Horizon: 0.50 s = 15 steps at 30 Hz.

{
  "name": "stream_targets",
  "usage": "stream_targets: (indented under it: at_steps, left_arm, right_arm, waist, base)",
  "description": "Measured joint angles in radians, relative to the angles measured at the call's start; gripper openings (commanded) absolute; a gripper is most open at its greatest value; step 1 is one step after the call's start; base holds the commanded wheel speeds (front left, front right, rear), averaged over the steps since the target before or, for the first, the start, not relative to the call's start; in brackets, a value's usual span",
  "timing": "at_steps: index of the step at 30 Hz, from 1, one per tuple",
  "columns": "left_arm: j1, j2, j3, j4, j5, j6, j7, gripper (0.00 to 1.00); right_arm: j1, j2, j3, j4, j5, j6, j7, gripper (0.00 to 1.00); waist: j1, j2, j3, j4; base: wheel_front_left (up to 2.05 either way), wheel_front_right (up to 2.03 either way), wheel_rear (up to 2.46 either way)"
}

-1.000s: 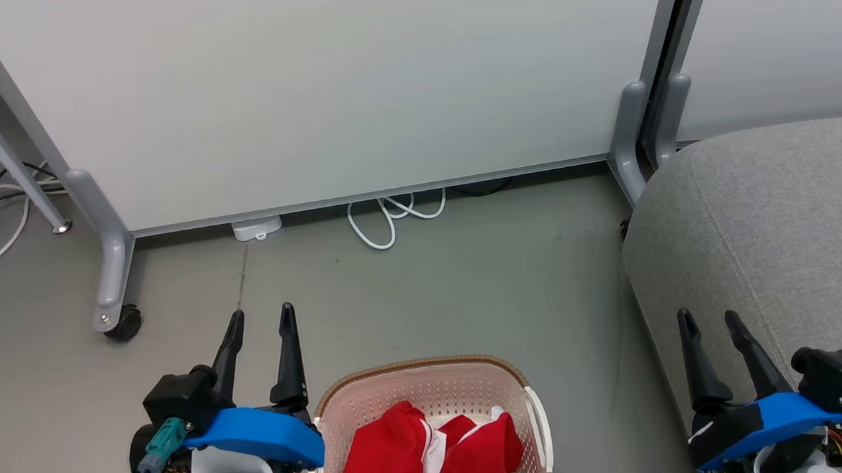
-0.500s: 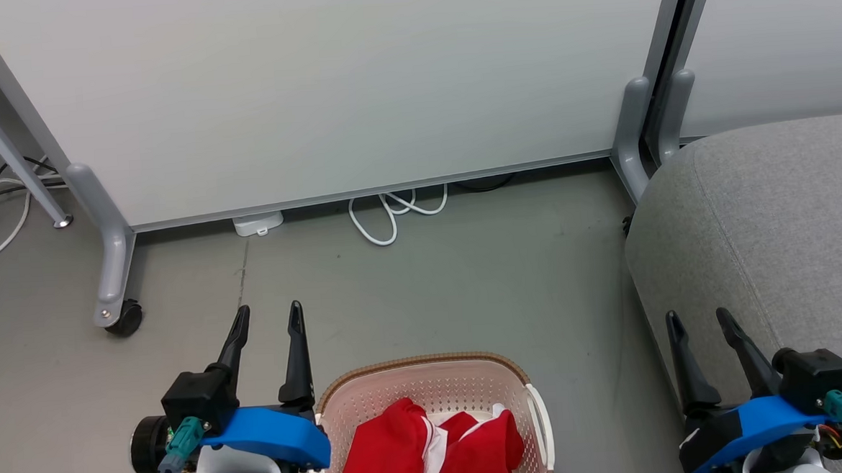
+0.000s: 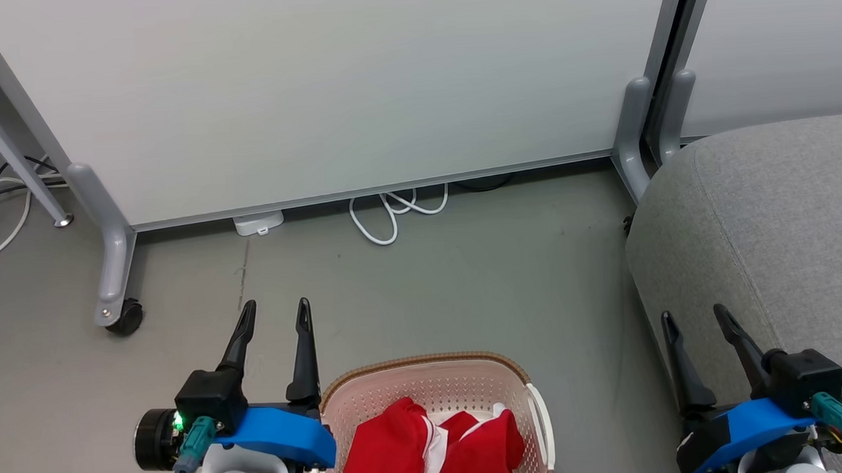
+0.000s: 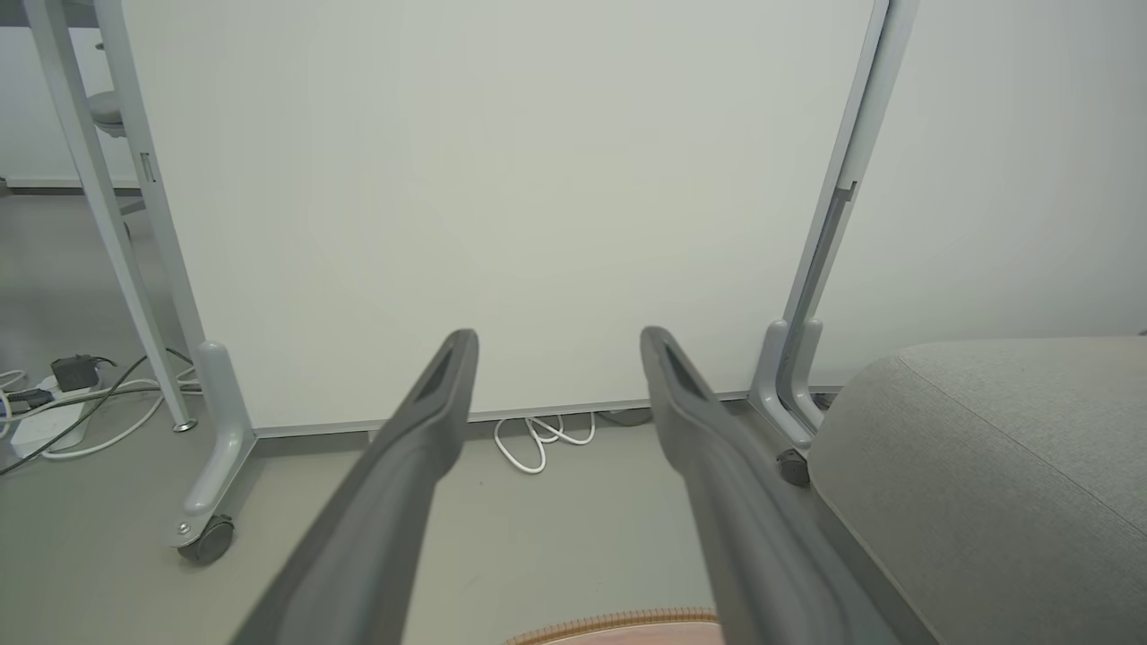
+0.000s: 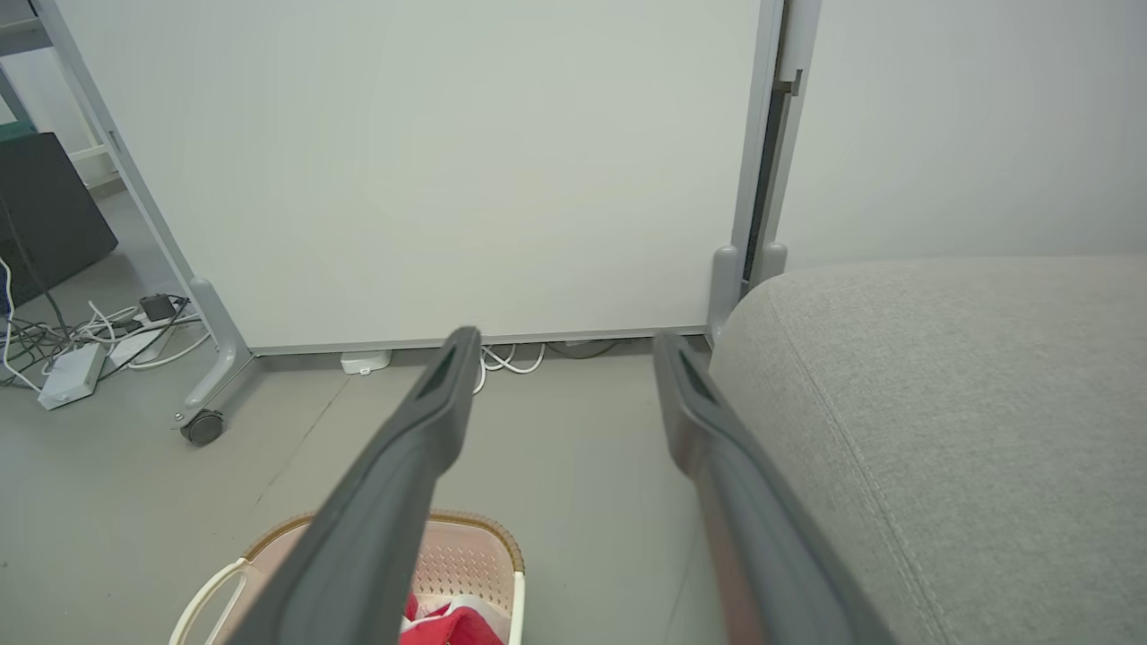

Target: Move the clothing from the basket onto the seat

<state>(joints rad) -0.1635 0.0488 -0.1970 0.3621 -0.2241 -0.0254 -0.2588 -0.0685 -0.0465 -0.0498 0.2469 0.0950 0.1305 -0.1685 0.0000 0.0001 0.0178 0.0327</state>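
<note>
The clothes (image 3: 393, 454) lay in the basket (image 3: 427, 361), right in front of the robot. The left gripper (image 3: 275, 307), open and empty, stood just beside the basket's left rim. It was nearer than the right gripper (image 3: 690, 313), also open and empty, by the left edge of the seat (image 3: 788, 232).

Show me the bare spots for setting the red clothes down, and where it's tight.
The seat top is bare grey cushion past its rounded edge. Bare floor lies between the basket, the partition and the seat. Crowded: the clothing heaped in the basket; a white cord coiled under the partition.
</note>
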Motion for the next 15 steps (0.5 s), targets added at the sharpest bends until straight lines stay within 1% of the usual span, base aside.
stream_targets:
  at_steps: [15]
  left_arm:
    - [0.000, 0.000, -0.003, 0.001, 0.002, 0.002, -0.003, 1.00]
  right_arm:
    - [0.000, 0.000, -0.001, -0.003, -0.005, 0.000, -0.003, 1.00]
  waist:
    - [0.0000, 0.0000, 0.013, -0.001]
  base:
    - [0.00, 0.00, 0.00]
